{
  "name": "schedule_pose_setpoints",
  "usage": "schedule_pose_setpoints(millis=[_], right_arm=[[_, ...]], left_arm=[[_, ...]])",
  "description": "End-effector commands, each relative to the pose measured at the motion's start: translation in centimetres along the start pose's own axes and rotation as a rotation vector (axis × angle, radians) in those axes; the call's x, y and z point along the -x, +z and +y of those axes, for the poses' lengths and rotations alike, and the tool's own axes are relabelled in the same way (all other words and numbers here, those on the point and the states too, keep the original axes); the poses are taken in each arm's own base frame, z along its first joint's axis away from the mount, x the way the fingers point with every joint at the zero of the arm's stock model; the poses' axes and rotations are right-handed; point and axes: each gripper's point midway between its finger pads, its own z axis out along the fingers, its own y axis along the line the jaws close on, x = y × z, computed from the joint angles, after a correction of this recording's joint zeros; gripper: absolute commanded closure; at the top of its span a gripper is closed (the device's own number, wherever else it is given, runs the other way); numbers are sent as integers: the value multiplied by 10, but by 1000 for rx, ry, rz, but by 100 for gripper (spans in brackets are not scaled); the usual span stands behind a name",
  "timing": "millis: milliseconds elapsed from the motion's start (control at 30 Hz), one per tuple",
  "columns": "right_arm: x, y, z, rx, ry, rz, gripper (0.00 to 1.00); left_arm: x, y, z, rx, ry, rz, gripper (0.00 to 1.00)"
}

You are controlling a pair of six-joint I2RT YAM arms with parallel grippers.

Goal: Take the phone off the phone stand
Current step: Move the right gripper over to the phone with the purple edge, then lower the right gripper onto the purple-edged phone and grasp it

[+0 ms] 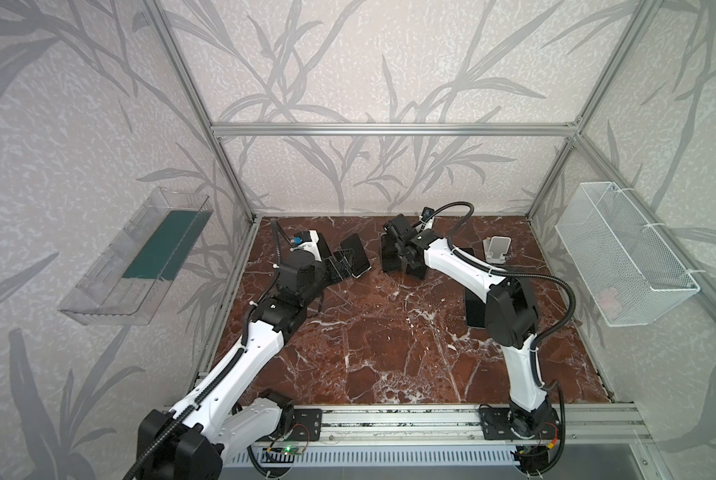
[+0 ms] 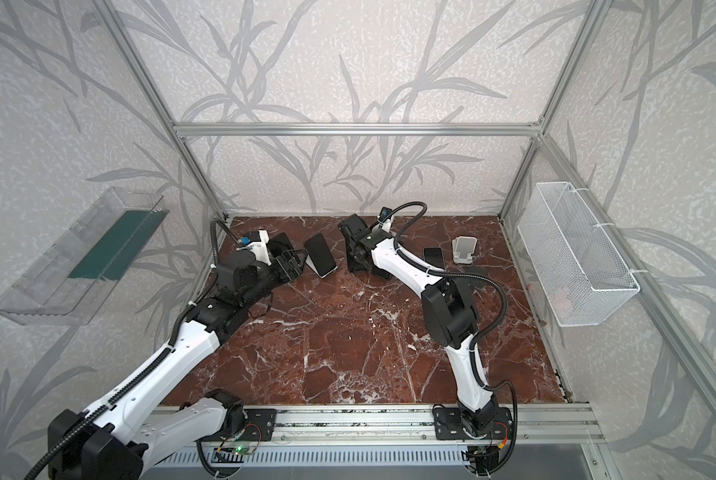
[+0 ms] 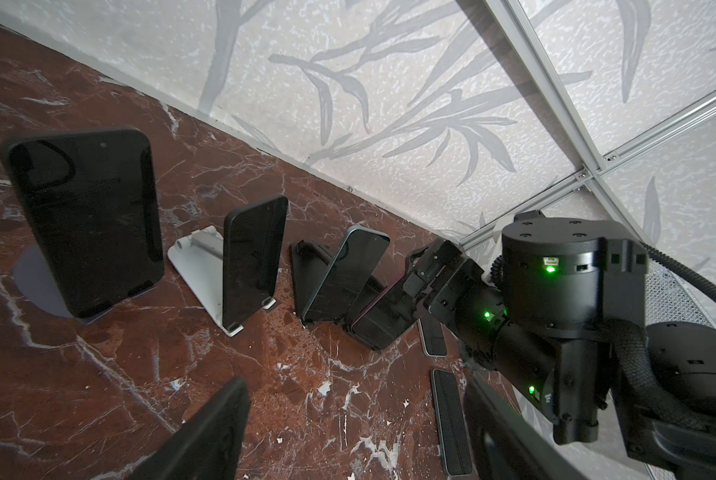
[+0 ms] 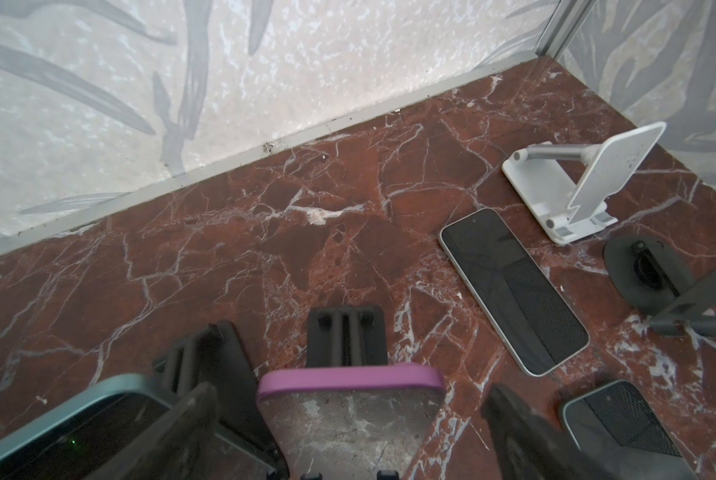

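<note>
The right pincer (image 4: 348,399) stands wide, its fingers (image 4: 190,415) on either side of the purple-cased phone (image 4: 348,436). A gap shows on one side, and the pincer grips nothing. The phone leans on its black stand (image 4: 345,332), whose foot lies just beyond the tips. Just to the pincer's left a teal phone (image 4: 69,432) leans on a second black stand (image 4: 206,353). Off to its right a flat phone (image 4: 514,291) and a second flat phone (image 4: 622,419) lie on the marble. Past them are a bare white stand (image 4: 576,178) and a dark round-footed stand (image 4: 647,278).

The left pincer (image 1: 340,265) is partly open, with bare marble between its fingers (image 3: 210,432), and holds nothing. Just ahead of its tips a black phone (image 1: 358,257) leans on a white folding stand (image 3: 194,257). To its left a larger black phone (image 3: 86,216) stands on a grey round foot (image 3: 36,282).

The table (image 1: 389,353) is red-brown marble veined white. It is walled by pale paper printed with grey leaves inside an aluminium frame (image 1: 389,129).

Only the top views show the clear wall shelf (image 1: 140,257) well left of the left pincer. They, and in part the left wrist view, show the white wire basket (image 1: 622,253) well right of the right one. The case's purple shows in the wrist views alone. Only the left wrist view shows all four standing phones in one row.
</note>
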Motion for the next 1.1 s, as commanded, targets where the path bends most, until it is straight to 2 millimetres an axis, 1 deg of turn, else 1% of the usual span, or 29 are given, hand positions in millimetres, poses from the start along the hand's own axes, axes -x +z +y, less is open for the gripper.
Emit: schedule_pose_setpoints(millis=[0,33,167,267,467,567,700,800,900,1067], right_arm=[[-5,13,1,-12,13,4,1],[-6,17,4,1,16,12,1],[-8,23,5,-7,14,3,0],[-12,27,2,-18,21,-1,3],[-24,37,1,-19,2,4,12],[-26,38,1,-14,-1,1,16],[-22,39,-3,11,15,-8,20],[-22,40,6,78,13,-10,29],[-22,39,6,87,-6,-8,32],[-11,28,8,134,-15,-38,37]], left_arm=[[4,-1,-4,-20,-4,-15,18],[5,-1,-5,-21,-5,-16,18],[4,-1,-6,-28,-6,-12,18],[4,-1,-6,-27,-5,-13,18],[5,-1,-6,-28,-11,-12,18],[4,0,-4,-25,-14,-9,18],[5,0,-3,-21,-13,-13,18],[5,0,-5,-30,-16,-11,18],[5,1,-3,-23,-16,-13,18],[2,3,-3,-27,-21,-2,18]])
